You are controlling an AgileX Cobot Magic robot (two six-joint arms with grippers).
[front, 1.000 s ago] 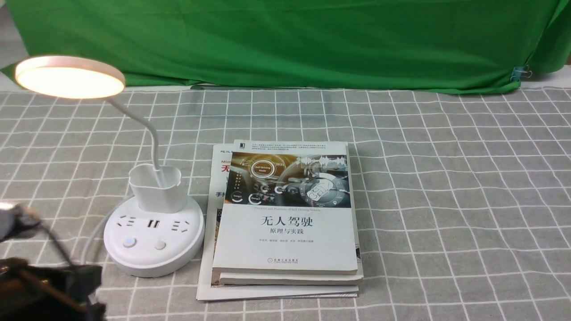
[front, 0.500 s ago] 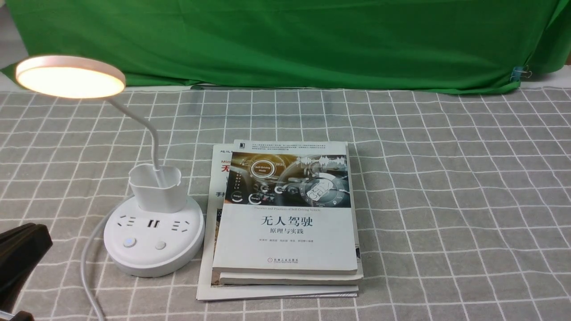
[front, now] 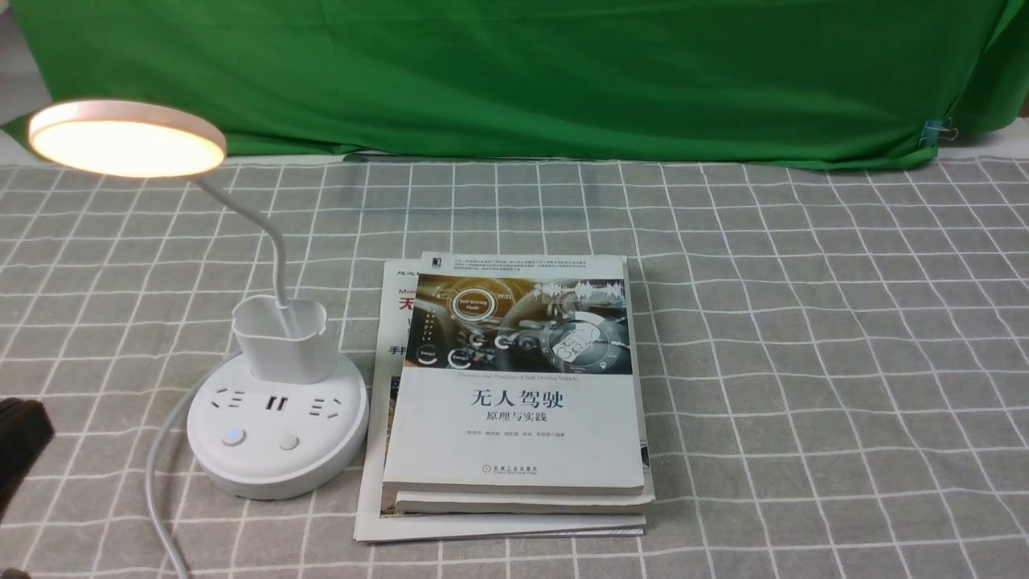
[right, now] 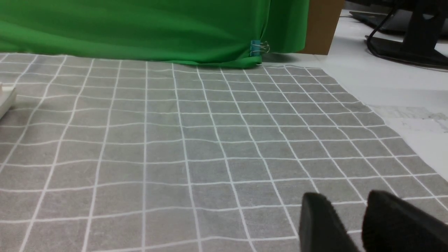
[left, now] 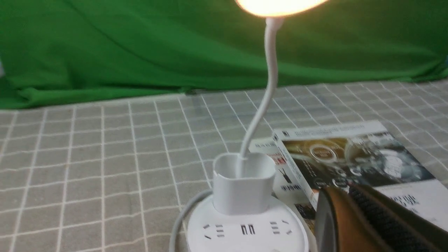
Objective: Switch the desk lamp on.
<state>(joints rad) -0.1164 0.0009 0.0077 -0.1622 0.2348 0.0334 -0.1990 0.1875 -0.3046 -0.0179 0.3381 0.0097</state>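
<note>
Lamp's glowing, so the job looks done! The desk lamp (front: pixel 273 462) stands at the counter's (front: pixel 804 322) nine o'clock side, with books (front: pixel 514 418) just beside it at three. The left hand (front: pixel 20 446) is the nearer one, a dark sliver at the edge, grip impossible to tell. The base buttons (front: pixel 233 437) lie at its three o'clock. The right hand (right: pixel 346 210), fingers slightly parted and empty, is well apart.
</note>
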